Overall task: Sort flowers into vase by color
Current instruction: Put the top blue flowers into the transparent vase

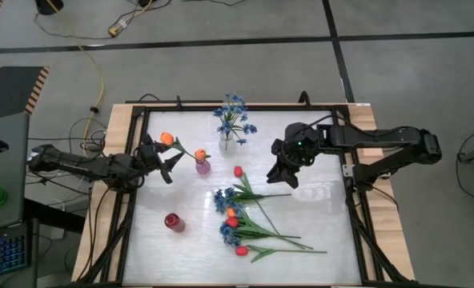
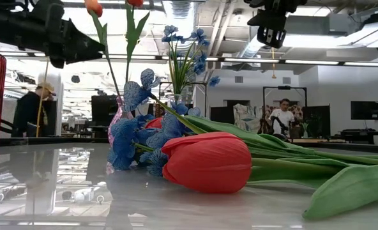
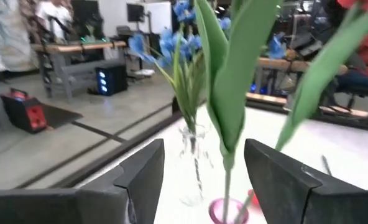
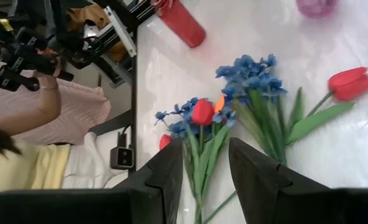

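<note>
Two orange tulips (image 1: 166,138) stand with their stems in a small pink vase (image 1: 202,166). My left gripper (image 1: 169,164) is level at the vase's left side and open. In the left wrist view its fingers (image 3: 204,162) stand on either side of a tulip stem (image 3: 227,180) without touching it. Blue sprigs (image 1: 234,112) stand in a clear vase (image 1: 227,144) behind. Red tulips (image 1: 239,170), an orange tulip (image 1: 230,212) and blue sprigs (image 1: 222,198) lie loose on the table. Above them my right gripper (image 1: 289,178) hovers open, slanting down, with nothing between its fingers (image 4: 206,149).
A red vase (image 1: 174,222) stands alone near the front left. The loose flowers' stems (image 1: 285,236) reach toward the table's right front. A black frame (image 1: 353,200) runs around the white table. People and furniture show in the room beyond.
</note>
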You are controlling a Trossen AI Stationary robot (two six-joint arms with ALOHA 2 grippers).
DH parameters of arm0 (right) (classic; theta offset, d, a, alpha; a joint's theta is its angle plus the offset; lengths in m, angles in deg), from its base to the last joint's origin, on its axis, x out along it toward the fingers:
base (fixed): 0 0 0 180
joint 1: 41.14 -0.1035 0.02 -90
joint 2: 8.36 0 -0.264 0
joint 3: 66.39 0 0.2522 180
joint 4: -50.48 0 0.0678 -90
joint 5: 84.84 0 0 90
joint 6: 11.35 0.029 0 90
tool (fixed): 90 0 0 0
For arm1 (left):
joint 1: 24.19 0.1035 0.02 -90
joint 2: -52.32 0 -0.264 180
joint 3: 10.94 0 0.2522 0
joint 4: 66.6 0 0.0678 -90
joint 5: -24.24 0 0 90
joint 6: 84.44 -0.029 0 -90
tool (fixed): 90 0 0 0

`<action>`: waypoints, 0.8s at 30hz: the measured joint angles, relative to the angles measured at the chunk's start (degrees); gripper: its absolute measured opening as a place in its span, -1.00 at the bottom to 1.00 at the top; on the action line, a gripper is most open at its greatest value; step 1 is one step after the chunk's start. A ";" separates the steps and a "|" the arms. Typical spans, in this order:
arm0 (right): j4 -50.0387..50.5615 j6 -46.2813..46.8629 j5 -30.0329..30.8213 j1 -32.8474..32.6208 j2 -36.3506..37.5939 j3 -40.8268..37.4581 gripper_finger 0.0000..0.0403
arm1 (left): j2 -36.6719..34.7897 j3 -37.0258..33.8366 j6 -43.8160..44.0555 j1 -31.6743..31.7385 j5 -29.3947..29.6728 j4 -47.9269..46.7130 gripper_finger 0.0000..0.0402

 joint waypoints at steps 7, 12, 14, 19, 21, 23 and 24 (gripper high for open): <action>0.05 -0.18 5.30 -1.89 -0.01 0.00 -0.22 | -3.94 0.02 2.71 -1.35 -5.19 -7.94 0.05; 0.97 -4.30 8.83 -4.92 -1.33 0.00 -0.22 | -4.27 0.02 5.08 -1.60 -6.37 -10.52 0.05; 1.38 -4.51 10.71 -6.17 -3.24 0.00 -0.22 | -4.13 0.02 5.93 -1.60 -6.33 -11.14 0.05; 0.04 -4.98 11.72 -8.17 -9.60 0.00 -0.22 | -4.14 0.02 7.46 -1.60 -6.33 -12.65 0.05; -0.72 -7.08 11.76 -8.52 -12.66 0.00 -0.22 | -4.13 0.02 7.55 -1.60 -6.33 -12.74 0.05; -2.29 -9.48 11.75 -9.00 -15.63 0.00 -0.22 | -4.13 0.02 7.57 -1.60 -6.31 -13.01 0.05; -3.22 -10.64 11.70 -9.07 -17.07 0.00 -0.22 | -4.13 0.02 7.57 -1.60 -6.31 -13.03 0.05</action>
